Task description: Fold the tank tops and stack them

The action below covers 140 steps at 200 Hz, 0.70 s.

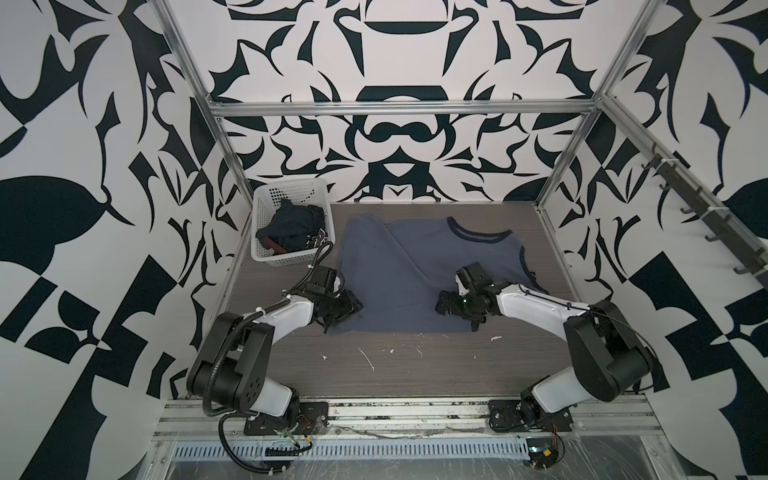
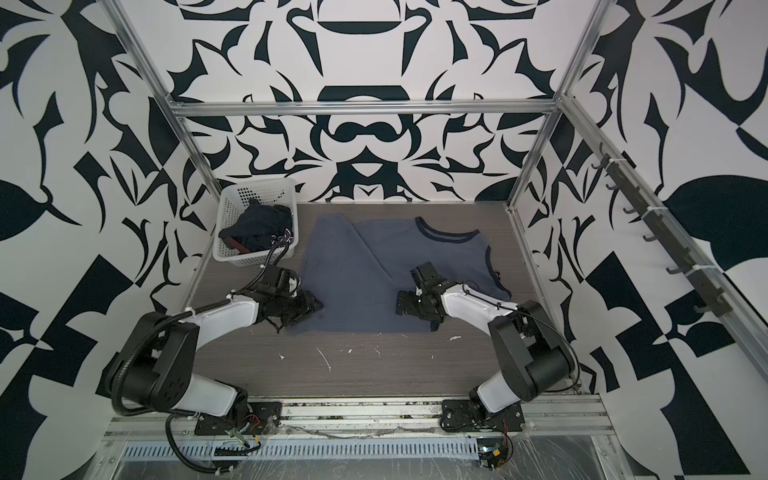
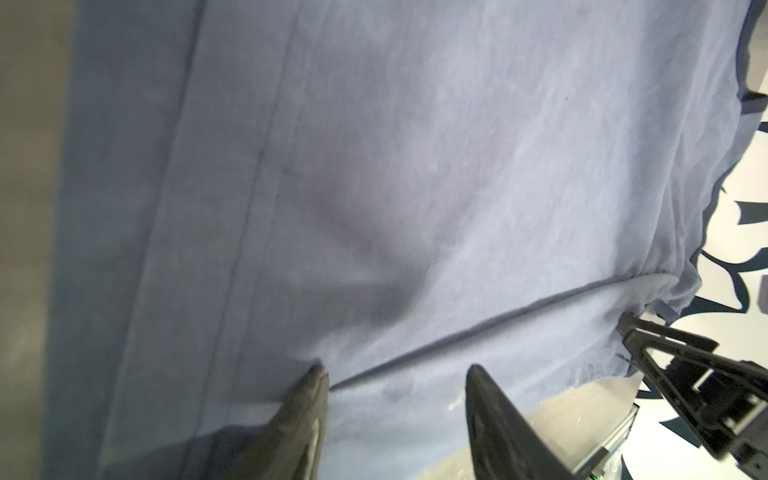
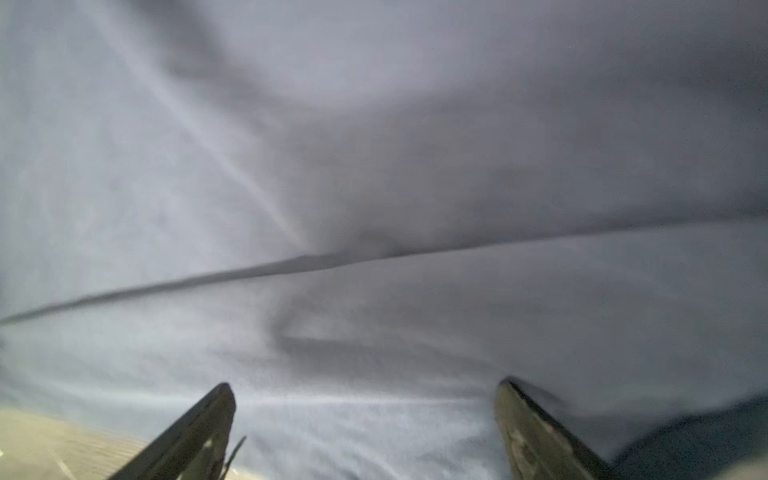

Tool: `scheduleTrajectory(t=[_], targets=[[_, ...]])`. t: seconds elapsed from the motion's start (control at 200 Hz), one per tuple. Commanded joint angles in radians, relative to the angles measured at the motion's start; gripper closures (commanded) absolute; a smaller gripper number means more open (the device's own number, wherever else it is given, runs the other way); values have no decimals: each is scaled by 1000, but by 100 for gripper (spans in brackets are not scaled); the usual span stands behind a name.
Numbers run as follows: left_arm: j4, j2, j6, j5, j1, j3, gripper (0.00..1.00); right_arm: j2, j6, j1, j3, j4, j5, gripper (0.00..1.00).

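The slate-blue tank top (image 1: 407, 266) (image 2: 374, 266) lies on the table with its left part flat but creased and its navy neckline at the back right. My left gripper (image 1: 353, 309) (image 2: 318, 307) sits low at its near left corner. In the left wrist view its jaws (image 3: 397, 372) stand apart over flat cloth (image 3: 415, 166), one fingertip (image 3: 318, 376) at a fold line. My right gripper (image 1: 442, 303) (image 2: 401, 303) hovers over the near right part, jaws wide open (image 4: 365, 388) above the cloth (image 4: 374, 166). The navy tank top (image 1: 295, 228) (image 2: 257, 226) lies crumpled in the basket.
The white perforated basket (image 1: 270, 203) (image 2: 237, 203) stands at the table's back left, close to the left arm's cable. Bare grey wood table (image 1: 415, 365) with white specks stretches along the near edge. Metal frame posts line both sides, and a rail of hooks (image 1: 698, 216) runs along the right wall.
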<state>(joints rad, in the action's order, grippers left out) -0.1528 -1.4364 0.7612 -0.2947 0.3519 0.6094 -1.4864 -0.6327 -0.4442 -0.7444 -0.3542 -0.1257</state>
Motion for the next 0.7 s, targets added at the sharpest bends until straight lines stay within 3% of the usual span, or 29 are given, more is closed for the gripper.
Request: scheduleTrajectory(t=[0.0,0.22,0.355,0.525,0.695], targets=[[-108,53,70,71,20,-101,43,56,-89,37,98,-209,87,0],[-106,263,176,126,118,-197,41,277,-78,141,116,-299,138,0],[-130,339,132,193,117,-109,35,357,-13,202,26,-325,147,0],[-178,210,-5,267,105,180,31,338,90,280,-138,-299,153,0],[-243,-74,-82,299,82,472,30,204,134,373,-291,-262,86,0]])
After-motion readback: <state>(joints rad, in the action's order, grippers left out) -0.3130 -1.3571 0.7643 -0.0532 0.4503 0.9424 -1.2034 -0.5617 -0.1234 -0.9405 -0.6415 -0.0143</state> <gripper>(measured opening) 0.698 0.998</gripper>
